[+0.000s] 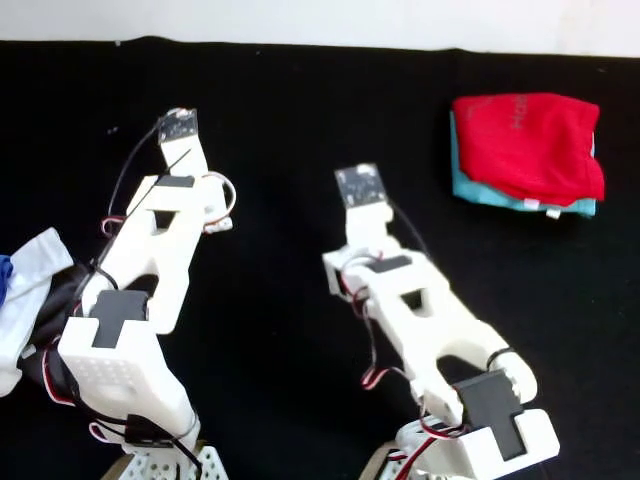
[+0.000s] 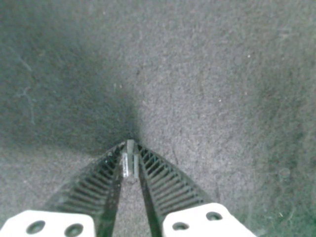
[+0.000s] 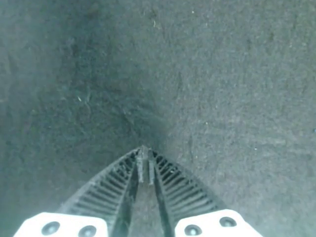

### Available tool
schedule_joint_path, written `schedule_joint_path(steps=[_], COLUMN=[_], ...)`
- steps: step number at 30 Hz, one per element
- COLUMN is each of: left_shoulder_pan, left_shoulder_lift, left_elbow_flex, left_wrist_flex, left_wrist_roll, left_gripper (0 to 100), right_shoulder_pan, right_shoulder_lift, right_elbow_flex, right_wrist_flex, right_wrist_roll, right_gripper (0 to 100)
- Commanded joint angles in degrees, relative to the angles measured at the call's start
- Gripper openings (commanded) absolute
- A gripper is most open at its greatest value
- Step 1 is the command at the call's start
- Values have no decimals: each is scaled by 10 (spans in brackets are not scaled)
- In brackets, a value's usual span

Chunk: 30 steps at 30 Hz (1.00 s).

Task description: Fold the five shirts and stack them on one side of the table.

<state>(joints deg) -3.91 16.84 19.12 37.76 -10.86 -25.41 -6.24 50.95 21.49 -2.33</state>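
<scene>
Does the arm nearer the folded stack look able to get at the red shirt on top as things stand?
Probably yes: only bare black table lies between that arm and the red shirt; nothing blocks it.

We see a black tabletop (image 1: 290,120) spreading across nearly the whole high view, its surface matte and cloth-like. Along its far edge we make out a pale wall (image 1: 400,20) as a narrow band. Close up, in both wrist views, we find this surface to be a felt-like fabric with fine fibres, dotted with tiny pale specks of lint (image 2: 219,100). A dark shadow (image 2: 98,118) lies across part of it in each.
</scene>
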Motion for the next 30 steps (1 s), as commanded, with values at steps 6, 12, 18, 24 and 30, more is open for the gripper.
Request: schedule_joint_path(steps=[6, 12, 18, 24, 30], left_shoulder_pan=[-3, -184, -434, -548, -553], left_shoulder_lift=[-14, -105, -93, 26, 126], left_elbow_flex=[-15, -167, -356, -490, -595], left_wrist_flex=[29, 280, 382, 398, 454], left_wrist_roll=[-1, -18, -140, -203, -220], left_gripper=[13, 66, 190, 181, 181], right_shoulder_pan=[-4, -4, -4, -5, -5], right_shoulder_lift=[-18, -18, -18, -18, -18], right_elbow_flex=[7, 7, 7, 7, 8], right_wrist_flex=[-40, -40, -40, -40, -40], right_wrist_roll=[-1, -1, -1, -1, -1], right_gripper=[5, 6, 6, 6, 6])
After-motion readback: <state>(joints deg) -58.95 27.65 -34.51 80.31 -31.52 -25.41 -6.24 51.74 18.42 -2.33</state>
